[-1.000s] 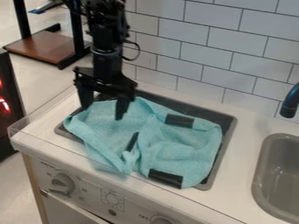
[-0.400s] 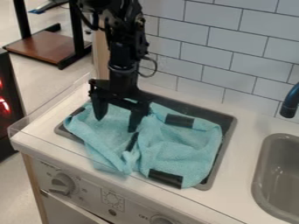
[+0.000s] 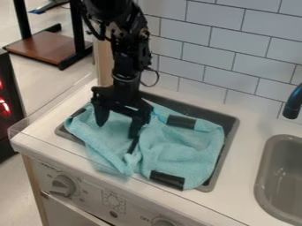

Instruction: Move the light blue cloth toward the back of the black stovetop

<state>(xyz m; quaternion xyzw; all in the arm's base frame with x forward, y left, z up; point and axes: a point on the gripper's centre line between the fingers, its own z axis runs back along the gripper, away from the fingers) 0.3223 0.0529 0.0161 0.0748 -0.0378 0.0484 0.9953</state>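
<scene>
Hanging apart, two fingers overhang one cloth.

Room opens between the tool and faucet; the tiled wall blocks behind.

We see a turquoise cloth with black bars against it, a black claw, and a grey tray rim on the white counter. Pale tiles show us a dark-lined brick pattern; near the counter's right edge, the sink is grey.
</scene>
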